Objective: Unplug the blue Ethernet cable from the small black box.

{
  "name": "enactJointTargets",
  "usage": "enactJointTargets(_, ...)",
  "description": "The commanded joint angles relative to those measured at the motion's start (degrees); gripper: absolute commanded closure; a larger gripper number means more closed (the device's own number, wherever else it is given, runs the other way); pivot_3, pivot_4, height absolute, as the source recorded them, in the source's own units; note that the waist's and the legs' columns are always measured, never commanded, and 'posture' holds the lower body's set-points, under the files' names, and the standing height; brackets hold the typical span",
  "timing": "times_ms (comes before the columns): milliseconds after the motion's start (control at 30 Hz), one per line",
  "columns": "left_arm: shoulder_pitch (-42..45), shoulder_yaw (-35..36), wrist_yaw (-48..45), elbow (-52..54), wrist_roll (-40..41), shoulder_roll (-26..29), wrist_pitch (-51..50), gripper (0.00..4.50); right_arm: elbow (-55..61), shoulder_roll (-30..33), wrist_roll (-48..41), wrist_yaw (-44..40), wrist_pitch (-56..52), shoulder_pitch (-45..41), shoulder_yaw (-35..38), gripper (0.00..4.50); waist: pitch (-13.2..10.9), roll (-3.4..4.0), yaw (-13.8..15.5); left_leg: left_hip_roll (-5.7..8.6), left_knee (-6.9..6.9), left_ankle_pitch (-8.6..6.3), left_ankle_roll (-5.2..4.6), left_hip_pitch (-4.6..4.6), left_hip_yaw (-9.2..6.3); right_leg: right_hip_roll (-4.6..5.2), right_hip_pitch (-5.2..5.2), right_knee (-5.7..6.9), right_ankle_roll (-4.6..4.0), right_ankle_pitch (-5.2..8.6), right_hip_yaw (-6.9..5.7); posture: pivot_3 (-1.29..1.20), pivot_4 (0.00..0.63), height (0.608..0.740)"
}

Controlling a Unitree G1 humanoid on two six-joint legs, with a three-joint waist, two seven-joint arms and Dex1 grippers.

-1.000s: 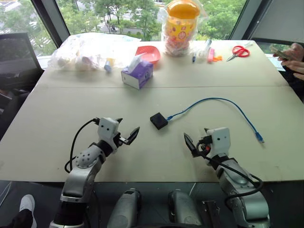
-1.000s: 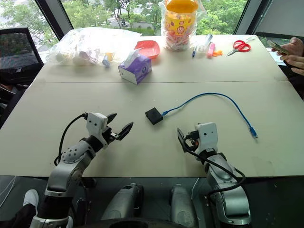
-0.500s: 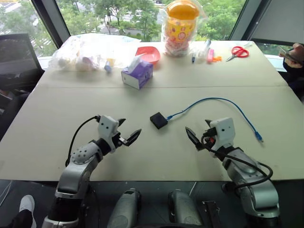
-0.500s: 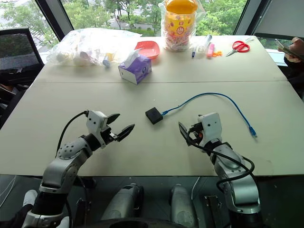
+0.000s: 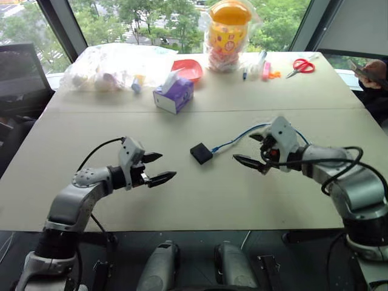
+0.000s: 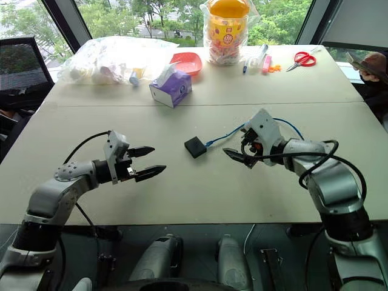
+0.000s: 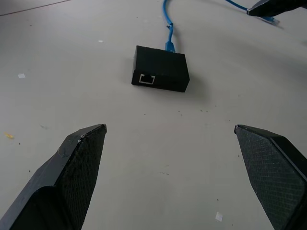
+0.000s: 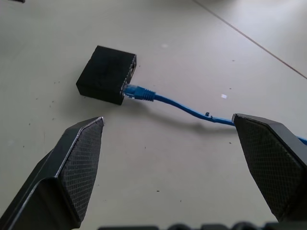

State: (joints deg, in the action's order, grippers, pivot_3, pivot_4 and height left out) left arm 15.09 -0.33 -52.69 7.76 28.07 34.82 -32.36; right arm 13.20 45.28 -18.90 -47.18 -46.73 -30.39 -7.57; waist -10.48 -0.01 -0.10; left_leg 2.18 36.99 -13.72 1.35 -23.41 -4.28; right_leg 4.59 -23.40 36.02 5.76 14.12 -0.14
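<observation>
The small black box [image 5: 201,153] lies flat near the middle of the table. The blue Ethernet cable [image 5: 233,140] is plugged into its right side and arcs away to the right, passing behind my right hand. My left gripper [image 5: 163,167] hovers open to the left of the box and points at it; the left wrist view shows the box [image 7: 160,74] ahead of the left gripper [image 7: 169,128]. My right gripper [image 5: 244,148] hangs open to the right of the box, over the cable. In the right wrist view the plug sits in the box [image 8: 108,74], and the cable [image 8: 182,108] runs between the spread fingers of the right gripper [image 8: 168,119].
Along the far table edge stand a purple tissue box [image 5: 174,94], a red bowl [image 5: 189,68], a clear bag of items [image 5: 109,63], a yellow-lidded jar in plastic [image 5: 229,33], pens [image 5: 265,70] and red scissors [image 5: 301,65]. A person [image 5: 370,73] sits at the right.
My right gripper has risen, moved forward over the cable and turned toward the box. My left gripper has turned to point right at the box, staying nearly in place. Both stay open.
</observation>
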Motion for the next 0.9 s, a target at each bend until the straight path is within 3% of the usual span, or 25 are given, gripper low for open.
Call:
enactJointTargets(33,3.32,1.18,-1.57,-1.41,0.73,0.51,0.58,0.04,-10.83,1.46,5.67,-11.11,5.22,-10.84,-10.05,0.0,-0.03,-0.01,-0.53,0.03,0.0,0.0,0.0,-0.03,0.01,0.02,-0.02,0.0,0.01,0.0,0.0,0.0,0.15,0.74)
enactJointTargets(200,4.4,1.41,-1.53,-2.18,0.09,0.31,1.54,0.04,-25.45,-1.87,10.33,-20.35,10.82,-20.79,-17.19,0.0,-0.04,-0.03,-0.73,0.03,-0.02,0.0,-0.01,-0.03,0.01,0.02,-0.04,0.01,0.24,-0.13,0.0,0.0,0.15,0.74)
enactJointTargets(367,2.54,2.52,0.81,0.77,0.26,-0.46,1.71,0.04,-51.98,-12.56,19.67,-25.13,23.13,-32.76,-24.52,0.0,-0.05,-0.02,-1.32,0.02,-0.05,0.01,0.01,-0.01,0.05,0.0,-0.1,0.09,0.24,-0.16,0.04,0.0,0.15,0.74)
enactJointTargets(567,-0.48,3.8,2.74,3.15,0.17,-0.77,1.93,0.04,-71.37,-20.88,25.53,-24.7,33.38,-39.61,-24.35,0.0,-0.05,-0.02,-0.98,0.04,-0.15,0.04,0.09,0.0,-0.02,0.0,-0.18,0.18,0.24,-0.18,0.05,0.0,0.15,0.74)
enactJointTargets(700,-1.71,4.55,3.42,4.09,0.32,-0.37,2.09,0.04,-77.17,-23.2,28.48,-25.23,37.17,-41.05,-24.12,0.0,-0.05,-0.02,-1.03,0.06,-0.15,0.06,0.14,0.02,-0.04,0.01,-0.17,0.18,0.21,-0.21,0.05,0.0,0.15,0.74)
enactJointTargets(800,-2.23,4.97,3.42,4.1,-0.08,0.02,2.57,0.0,-78.65,-23.9,30.04,-26.29,39.03,-41.28,-23.49,0.84,-0.04,0.0,-1.12,0.06,-0.16,0.08,0.18,0.09,-0.06,-0.02,-0.13,0.19,0.18,-0.22,0.05,0.0,0.15,0.74)
enactJointTargets(900,-1.21,5.19,3.25,2.31,-0.42,0.23,3.25,0.0,-77.5,-24.94,30.52,-28.26,39.22,-40.81,-22.58,2.37,-0.04,0.01,-1.12,0.06,-0.16,0.09,0.2,0.11,-0.07,-0.06,-0.13,0.22,0.17,-0.23,0.05,0.0,0.15,0.74)
